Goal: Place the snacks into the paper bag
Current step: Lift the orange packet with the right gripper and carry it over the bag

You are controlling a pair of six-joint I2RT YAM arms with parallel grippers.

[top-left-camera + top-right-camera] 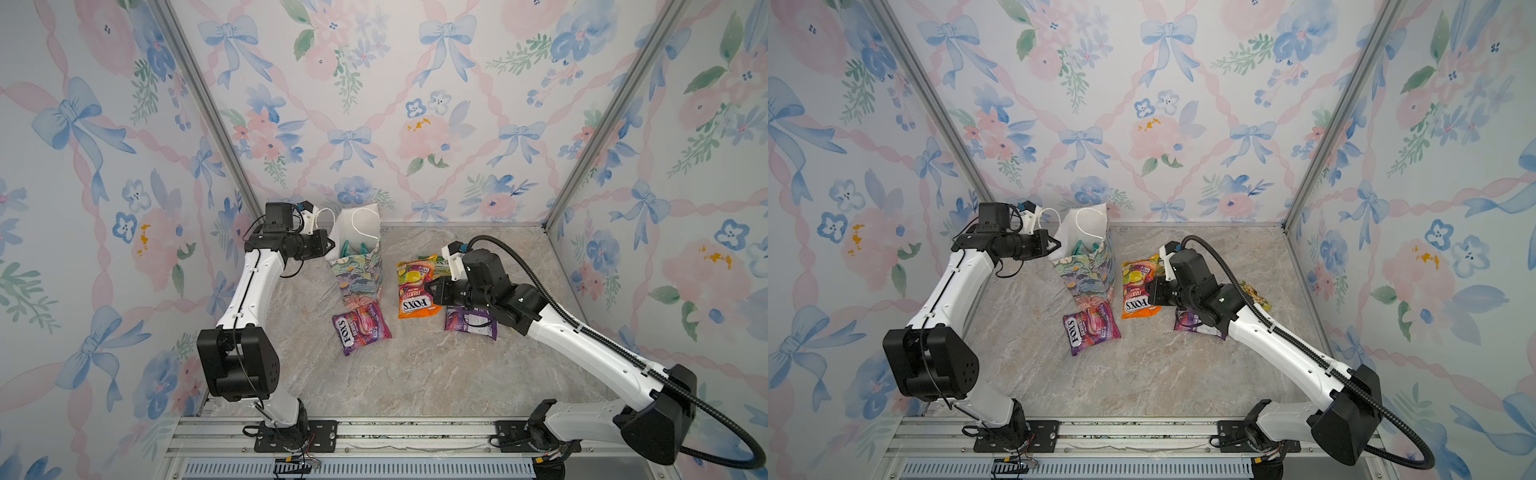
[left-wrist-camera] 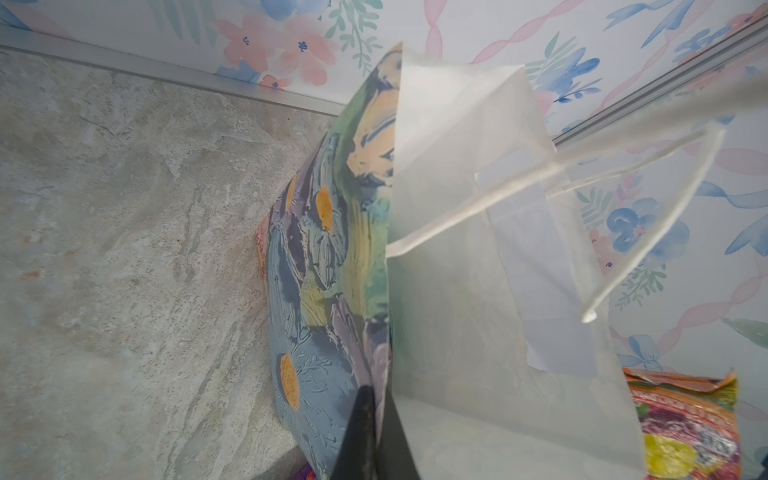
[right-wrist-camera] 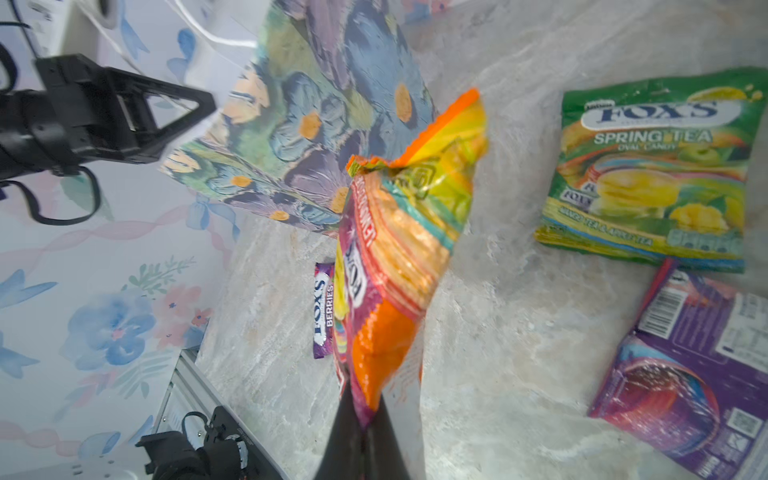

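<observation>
**Both tools clamped: one on the bag, one on an orange packet**

The paper bag (image 1: 360, 272) (image 1: 1091, 272) stands upright at the back of the table (image 1: 415, 374), left of the middle, with its mouth open and the white cord handles up. In both top views, teal packets (image 1: 353, 249) (image 1: 1084, 248) show inside it. The left tool (image 1: 332, 245) (image 2: 374, 403) is closed on the bag's upper edge. The left wrist view shows its two black fingers pressed together, with the paper wall between them.

The right tool (image 1: 430, 289) (image 3: 365, 411) is clamped on one end of the orange packet (image 1: 415, 291) (image 1: 1136, 291) (image 3: 399, 257), just to the right of the bag. In the right wrist view the packet sticks out from the tool, bent and wrinkled. I cannot tell if its far end touches the table.

Four more packets lie flat on the table. The purple berries packet (image 1: 360, 328) (image 1: 1091, 328) is in front of the bag. The green Spring Tea packet (image 3: 648, 174) is behind the right arm. A second purple packet (image 1: 469, 322) (image 3: 681, 374) lies with its barcode side up, partly under the right arm. A yellowish one shows beyond that arm in the top right view.
</observation>
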